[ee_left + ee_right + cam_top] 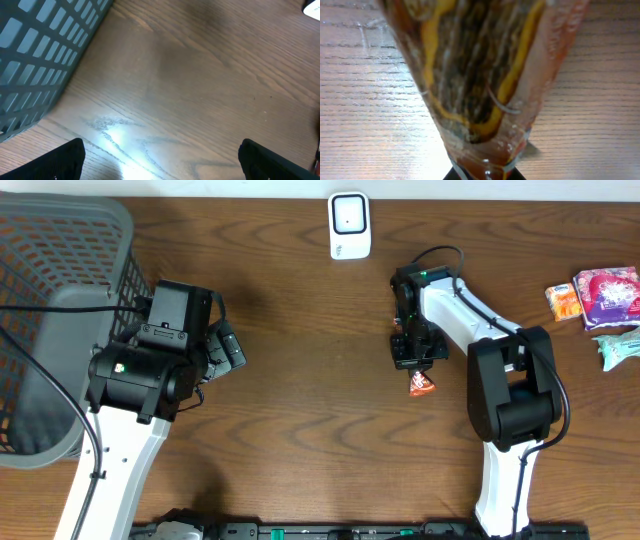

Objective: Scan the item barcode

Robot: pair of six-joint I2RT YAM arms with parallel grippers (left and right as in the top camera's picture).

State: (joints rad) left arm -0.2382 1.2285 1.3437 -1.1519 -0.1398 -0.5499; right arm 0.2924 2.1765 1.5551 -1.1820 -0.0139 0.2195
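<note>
A small orange-red snack packet [421,384] hangs just above the table's middle, with my right gripper [417,366] shut on its top edge. In the right wrist view the packet [480,75] fills most of the frame, brown and red with yellow stripes, and its narrow end is pinched in the right gripper [485,175] at the bottom edge. No barcode shows on the visible side. The white scanner [349,225] stands at the back centre, apart from the packet. My left gripper [228,348] stands open beside the basket; its black fingertips [67,159] are wide apart over bare wood, with nothing between them.
A grey mesh basket [60,270] fills the far left and shows in the left wrist view as a basket wall [40,60]. Several more snack packets [605,295] lie at the right edge of the table.
</note>
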